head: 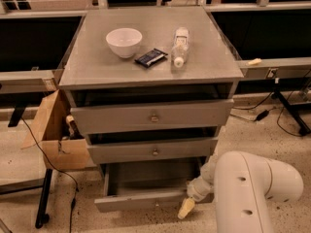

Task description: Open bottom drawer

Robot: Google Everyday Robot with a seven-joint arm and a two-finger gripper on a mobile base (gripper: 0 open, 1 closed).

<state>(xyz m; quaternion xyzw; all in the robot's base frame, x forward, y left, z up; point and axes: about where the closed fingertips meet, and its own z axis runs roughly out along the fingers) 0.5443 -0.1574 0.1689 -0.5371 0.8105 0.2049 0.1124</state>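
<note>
The grey cabinet (150, 69) has three drawers. The bottom drawer (138, 201) is the narrowest one and stands pulled out toward me, showing its plain grey inside (153, 177). The two drawers above it, the tall top drawer (153, 116) and the middle drawer (154, 151), each stand a little ajar and have a brass knob. My gripper (186, 208) is on the end of the white arm (252, 188), low at the right end of the bottom drawer's front panel. Its yellowish tip hangs just below the panel's edge.
On the cabinet top lie a white bowl (124, 41), a dark snack packet (151, 57) and a clear plastic bottle (180, 46) on its side. An open cardboard box (53, 135) stands left of the cabinet. Cables (272, 111) and black table legs are on the floor at the right.
</note>
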